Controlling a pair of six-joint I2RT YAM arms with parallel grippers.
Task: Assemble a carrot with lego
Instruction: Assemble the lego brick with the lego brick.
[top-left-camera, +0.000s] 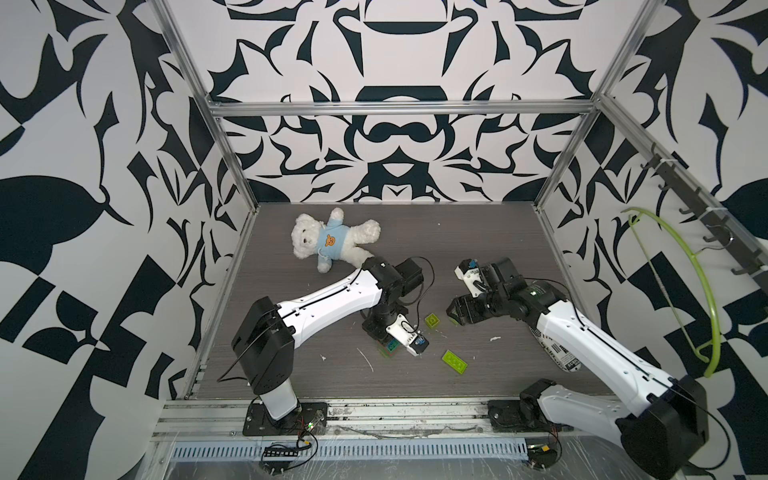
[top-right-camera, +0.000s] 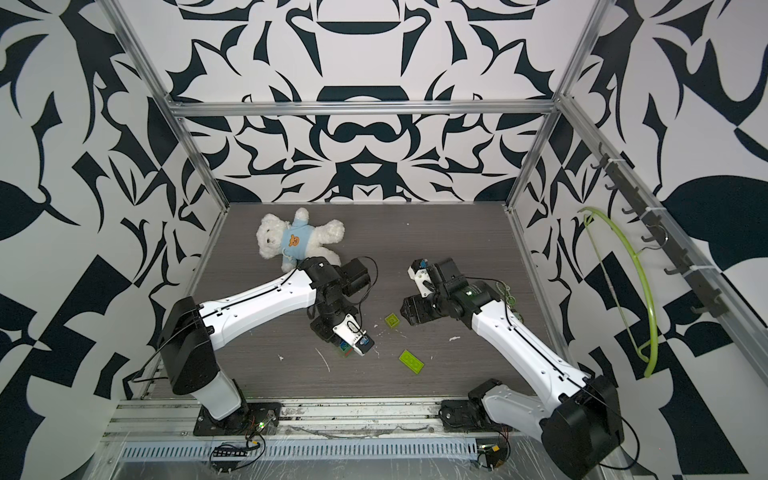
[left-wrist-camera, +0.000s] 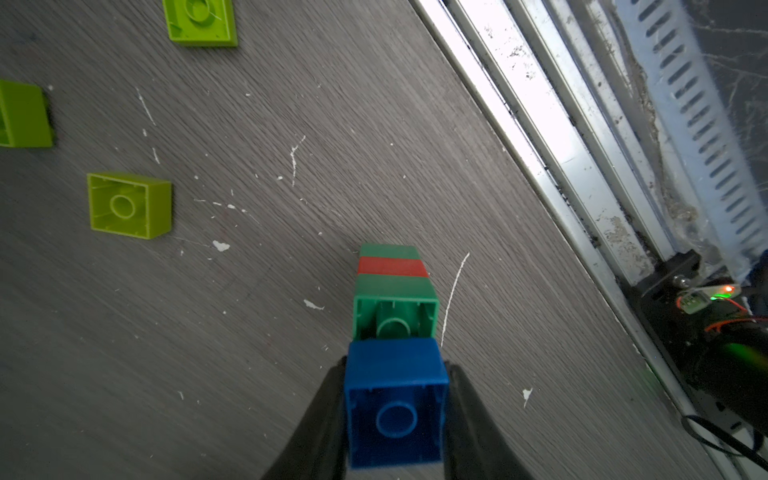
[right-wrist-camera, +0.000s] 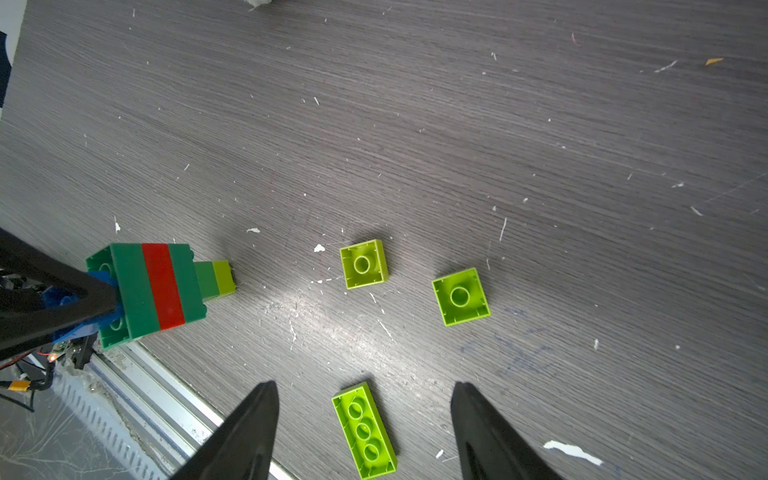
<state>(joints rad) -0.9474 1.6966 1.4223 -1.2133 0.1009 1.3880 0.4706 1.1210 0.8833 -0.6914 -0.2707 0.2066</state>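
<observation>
In both top views, lower centre: carrot (top-left-camera: 385, 352) clamped by left gripper (top-left-camera: 392, 344); right gripper (top-left-camera: 453, 312) to its right, nothing held.

Left wrist, bottom centre: gripped at blue end, long axis straight up-frame, narrow end farthest.

Right wrist, left edge: lies horizontal, lime tip pointing right toward centre; jaws parted, empty, oblong lime lego (right-wrist-camera: 365, 430) seen between them at bottom.

Grey wood-grain table (top-left-camera: 457, 232), flecked white — black-and-white patterned walls (top-left-camera: 395, 137) rise behind and beside it, framed by aluminium posts (top-left-camera: 232, 158). Right of the table, a hook rail (top-left-camera: 690, 190) holds a green hanger (top-left-camera: 712, 303).
</observation>
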